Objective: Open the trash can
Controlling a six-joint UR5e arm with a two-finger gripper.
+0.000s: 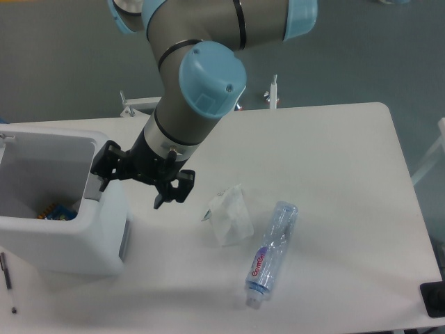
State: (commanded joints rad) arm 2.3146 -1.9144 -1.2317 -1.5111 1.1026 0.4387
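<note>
I have the trash can [62,202] at the left end of the bench [334,174], and from my view its top stands open: I can look straight down into the white cavity, with a few coloured scraps lying at the bottom. The lid itself I cannot make out. By my reading the opening is done.

The gripper [135,182] hangs at the can's right rim, its fingers spread apart and holding nothing. One finger [104,163] sits right at the grey latch tab [93,186]; the other points away from the can, over bare bench.

What worries me is the way out. The finger at the tab is so close that a sideways pull could catch the rim and drag or tip the can, which looks light and is not held down. A downward slip could press the tab again; whether that would close the top, I cannot say. I would lift straight up before swinging anywhere.

Right of the can lie a crumpled tissue [229,217] and, further right, a clear plastic bottle [271,254]. A low sweep that way would send them sliding.
</note>
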